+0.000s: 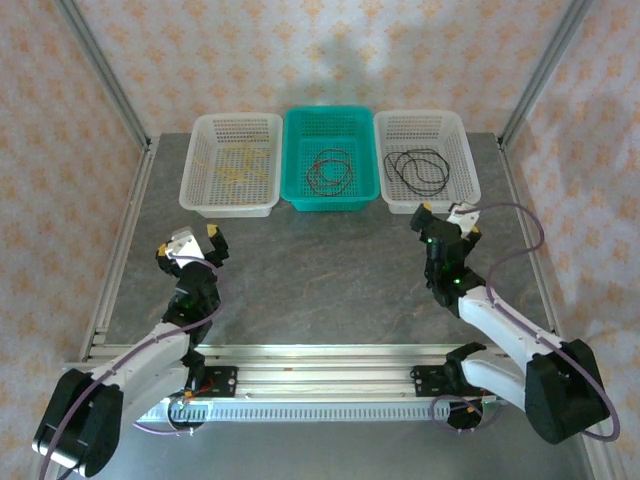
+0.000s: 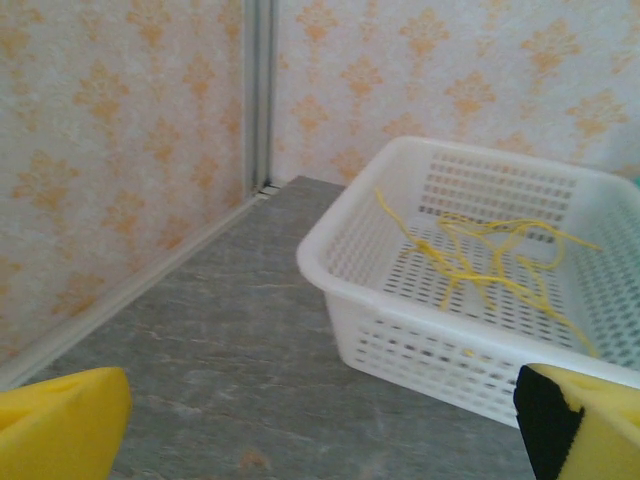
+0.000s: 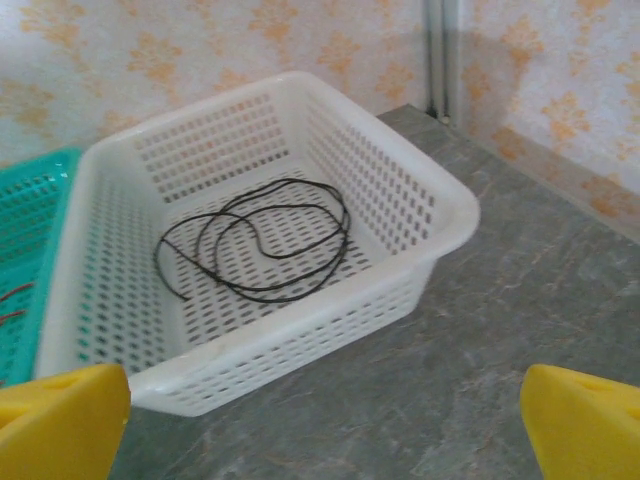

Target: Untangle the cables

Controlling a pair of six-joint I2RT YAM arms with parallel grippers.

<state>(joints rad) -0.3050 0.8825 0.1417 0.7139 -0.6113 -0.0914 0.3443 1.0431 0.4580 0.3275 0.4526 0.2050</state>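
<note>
Top view: 3 baskets stand in a row along the 12 o'clock edge of the desk [image 1: 330, 290], side by side. The cables are apart, one colour per basket. The L white basket [image 1: 229, 208] holds the yellow cable [image 1: 236, 166], a loose scribble on its floor. The teal basket [image 1: 335, 203] in the middle holds the dark reddish cable [image 1: 329, 170], lying in a couple of loops. The R white basket [image 1: 432, 204] holds the black cable [image 1: 419, 166], also in loose loops, lying flat.

Your L jaws sit at approx 9 o'clock on the desk, well short of the baskets and pointing toward 11–12. In the L wrist view their yellow pads [image 2: 58, 420] are at the bottom corners, spread wide w/ nothing between them. The L white basket is ahead at approx 2 o'clock. The yellow cable is tangled on its floor, w/ one strand running up toward the near-left wall.

Your R jaws sit at approx 3 o'clock, near the front of the R white basket but not touching it. In the R wrist view the R pads [image 3: 60, 420] are likewise spread wide and hold nothing. The basket is ahead at approx 11 o'clock, w/ the black cable flat on its floor in overlapping loops. The teal basket's edge shows at 9 o'clock w/ a bit of red strand inside.
</note>
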